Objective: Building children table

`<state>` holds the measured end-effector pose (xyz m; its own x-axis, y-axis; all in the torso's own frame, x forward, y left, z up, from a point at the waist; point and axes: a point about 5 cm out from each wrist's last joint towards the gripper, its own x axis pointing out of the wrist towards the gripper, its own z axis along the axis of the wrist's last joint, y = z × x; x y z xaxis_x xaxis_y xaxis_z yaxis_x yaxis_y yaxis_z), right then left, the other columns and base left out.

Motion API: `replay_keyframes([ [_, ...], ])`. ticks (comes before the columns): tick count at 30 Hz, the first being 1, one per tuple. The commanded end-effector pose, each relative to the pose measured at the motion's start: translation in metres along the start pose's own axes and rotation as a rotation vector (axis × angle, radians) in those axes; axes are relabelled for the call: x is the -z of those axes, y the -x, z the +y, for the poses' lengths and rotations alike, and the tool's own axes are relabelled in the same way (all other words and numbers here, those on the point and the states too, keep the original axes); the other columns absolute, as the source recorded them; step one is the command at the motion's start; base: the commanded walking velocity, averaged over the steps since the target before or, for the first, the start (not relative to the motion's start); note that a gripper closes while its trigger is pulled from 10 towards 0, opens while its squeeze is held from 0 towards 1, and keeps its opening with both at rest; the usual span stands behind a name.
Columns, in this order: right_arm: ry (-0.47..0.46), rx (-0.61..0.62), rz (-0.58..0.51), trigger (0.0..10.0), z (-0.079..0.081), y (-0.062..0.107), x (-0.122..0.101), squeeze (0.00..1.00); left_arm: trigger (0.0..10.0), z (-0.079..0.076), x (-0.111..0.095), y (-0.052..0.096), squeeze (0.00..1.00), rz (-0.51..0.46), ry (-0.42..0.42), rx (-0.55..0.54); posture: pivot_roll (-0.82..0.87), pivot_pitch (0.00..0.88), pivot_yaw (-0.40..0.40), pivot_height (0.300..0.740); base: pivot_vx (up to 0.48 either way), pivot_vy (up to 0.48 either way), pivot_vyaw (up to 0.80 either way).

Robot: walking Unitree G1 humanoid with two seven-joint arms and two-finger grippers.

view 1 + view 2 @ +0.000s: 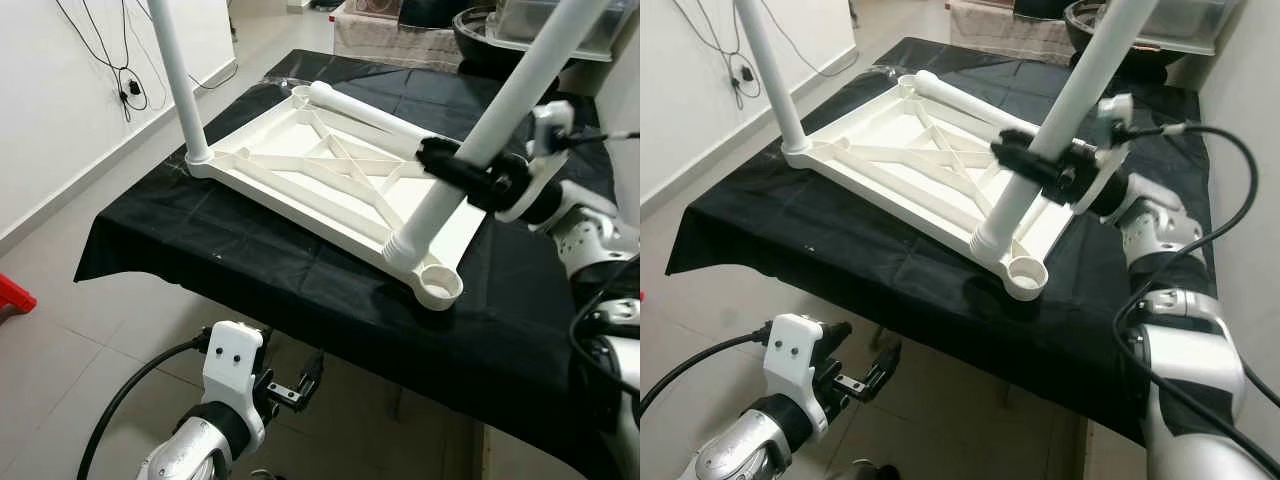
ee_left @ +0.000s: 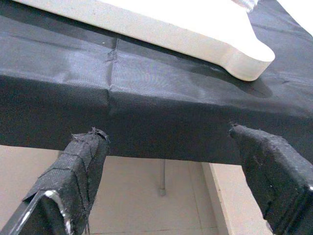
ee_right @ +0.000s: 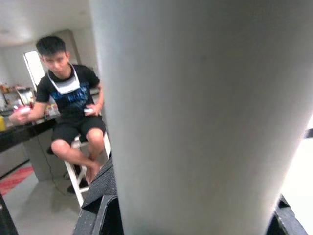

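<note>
On the black cloth (image 1: 250,255) that drapes the work surface lies the white plastic tabletop (image 1: 330,175), turned underside up so that its crossed ribs show. At the tabletop's near left corner one white leg (image 1: 178,80) stands upright in its socket. Along the tabletop's far edge another leg (image 1: 365,112) lies flat on its side. At the near right corner an empty round socket (image 1: 441,283) faces up, and just beside it — on the side toward the tabletop's middle — a third leg (image 1: 480,140) rests its ringed end against the frame, leaning steeply up and to the right.

The right gripper (image 1: 1040,165) has its black fingers (image 1: 440,160) clamped around this leaning leg partway up its length; in the right wrist view the leg's white tube is right up against the lens, and beyond it a person (image 3: 73,107) sits on a white stool.

The left gripper (image 1: 300,385) is held in front of the cloth's near edge, its two black fingers (image 2: 78,166) spread wide apart and holding nothing — the wrist view looks forward past them at the tabletop's rounded corner.
</note>
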<state>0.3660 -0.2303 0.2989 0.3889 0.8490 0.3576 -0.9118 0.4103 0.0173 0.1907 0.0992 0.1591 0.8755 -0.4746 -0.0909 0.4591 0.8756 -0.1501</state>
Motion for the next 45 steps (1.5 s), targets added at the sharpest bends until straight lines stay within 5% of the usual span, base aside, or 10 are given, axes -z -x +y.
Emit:
replay_keyframes([
  [1,0.013,-0.006,0.012,10.0,0.000,0.004,-0.003,0.00,10.0,-0.001,0.002,0.002,0.00,0.016,-0.006,0.005,0.23,0.179,-0.003,0.740,0.000,0.000,0.00],
  [11,0.083,0.050,0.232,10.0,-0.004,0.024,0.013,0.00,10.0,-0.001,0.002,0.001,0.00,0.015,-0.008,0.004,0.23,0.180,-0.006,0.740,0.000,0.000,0.00],
  [25,0.106,0.080,0.308,10.0,-0.005,0.040,0.015,0.00,10.0,0.000,0.002,0.002,0.00,0.015,-0.008,0.006,0.22,0.181,-0.001,0.740,0.000,0.000,0.00],
  [32,0.077,0.032,0.392,10.0,0.002,0.053,0.038,0.00,10.0,0.000,0.003,0.002,0.00,0.017,-0.011,0.007,0.23,0.172,0.003,0.740,0.000,0.000,0.00],
  [45,0.038,-0.027,0.392,10.0,0.007,0.046,0.053,0.00,10.0,0.000,0.003,0.002,0.00,0.017,-0.013,0.012,0.22,0.162,0.003,0.740,0.000,0.000,0.00],
])
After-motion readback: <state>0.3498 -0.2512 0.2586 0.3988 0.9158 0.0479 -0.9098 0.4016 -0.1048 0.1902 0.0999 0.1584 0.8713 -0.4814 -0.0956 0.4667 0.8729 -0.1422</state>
